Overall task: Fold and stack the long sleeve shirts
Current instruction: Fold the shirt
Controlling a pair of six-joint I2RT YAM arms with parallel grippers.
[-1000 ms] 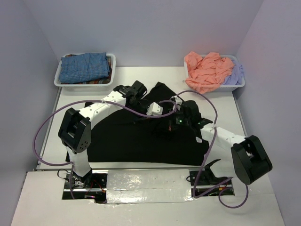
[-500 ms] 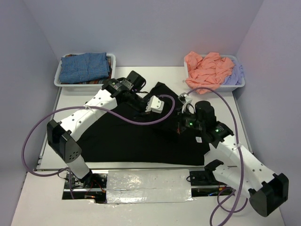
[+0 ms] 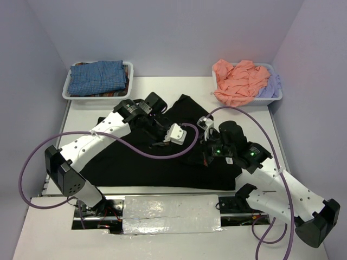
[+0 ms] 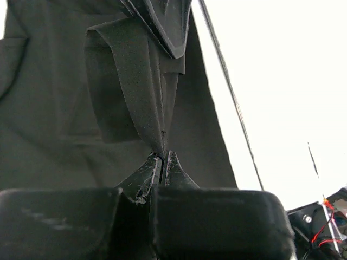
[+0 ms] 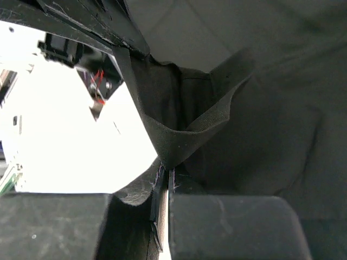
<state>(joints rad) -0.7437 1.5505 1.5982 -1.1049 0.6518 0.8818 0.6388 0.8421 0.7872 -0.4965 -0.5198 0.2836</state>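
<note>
So the black shirt (image 3: 135, 162) is lying spread out across the middle of the table (image 3: 162, 86), and both arms have a bit of it pinched up near its centre. The left gripper (image 4: 162, 161) has its jaws pressed together on a folded flap of the black cloth, which rises from the tips as a little tent in the left wrist view. The right gripper (image 5: 166, 174) is doing the same thing, clamped tight on a drooping edge of the fabric. If I were doing this fold I'd carry both pinches across together at the same height and pace, or else the crease will probably come out crooked. I'd also lift just enough that the layer underneath doesn't get dragged along and bunch up. Then set the flap down flat before letting go. The grips look pretty thin, only an edge of cloth each, so a quick tug might slip it out. The blue-checked shirt (image 3: 97, 77) sits in the far left bin (image 3: 66, 93), and the salmon-pink shirt (image 3: 238, 81) and lavender shirt (image 3: 269, 86) are heaped in the far right bin (image 3: 277, 97), well apart from the action
</note>
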